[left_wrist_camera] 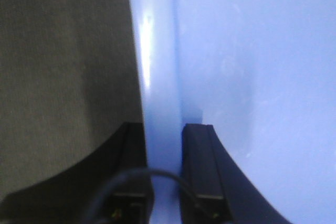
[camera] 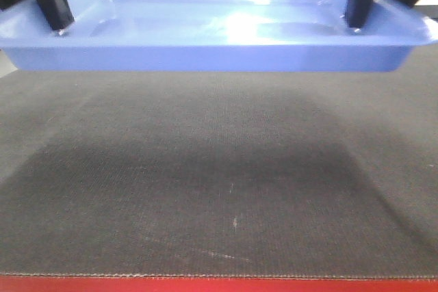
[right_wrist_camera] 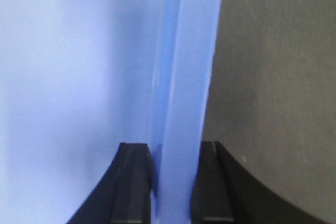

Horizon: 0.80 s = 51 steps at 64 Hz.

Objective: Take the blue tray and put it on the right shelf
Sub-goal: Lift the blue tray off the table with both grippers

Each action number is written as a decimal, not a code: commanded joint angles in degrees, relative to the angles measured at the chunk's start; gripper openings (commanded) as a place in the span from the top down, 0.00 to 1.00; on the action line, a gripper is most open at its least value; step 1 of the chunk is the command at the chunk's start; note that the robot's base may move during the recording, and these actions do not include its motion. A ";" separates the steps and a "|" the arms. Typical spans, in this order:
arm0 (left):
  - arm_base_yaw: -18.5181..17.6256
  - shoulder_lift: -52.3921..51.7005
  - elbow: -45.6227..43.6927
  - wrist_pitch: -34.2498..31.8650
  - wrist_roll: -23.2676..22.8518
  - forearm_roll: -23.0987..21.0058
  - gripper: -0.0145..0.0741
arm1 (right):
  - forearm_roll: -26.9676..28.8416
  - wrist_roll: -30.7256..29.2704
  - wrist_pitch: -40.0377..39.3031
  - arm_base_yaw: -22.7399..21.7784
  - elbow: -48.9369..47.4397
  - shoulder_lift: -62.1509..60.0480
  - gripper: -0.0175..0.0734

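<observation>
The tray (camera: 219,49) is being held aloft, clear of the surface (camera: 219,203), with its shadow being cast on the dark mat just beneath. It is being gripped at both ends. The left jaws are being clamped on the left rim, one inside the tray and one outside, and the right jaws are being pinched on the right rim in the same way. In both wrist views the rim is being shown wedged between the jaws, with no gap to be seen. The tray is being held roughly level.

The step in hand is being judged as the carry: the pick-up looks done and the placing is not yet begun. The shelf is not being shown in any view. The next move is being judged to call for both arms being swung right together, at a fixed spacing so the rim is not bent or let slip.
</observation>
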 commanded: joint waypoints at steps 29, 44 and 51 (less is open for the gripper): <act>-8.58 -6.74 -0.18 7.34 -3.63 3.01 0.89 | -2.27 -1.29 -0.33 3.98 4.37 -15.48 0.74; -8.58 -6.74 -0.18 7.23 -3.63 3.01 0.89 | -2.27 -1.29 -0.07 3.98 4.37 -15.75 0.74; -8.44 -6.74 -0.18 7.62 -3.63 2.89 0.89 | -2.27 -1.29 0.05 3.98 4.37 -15.70 0.74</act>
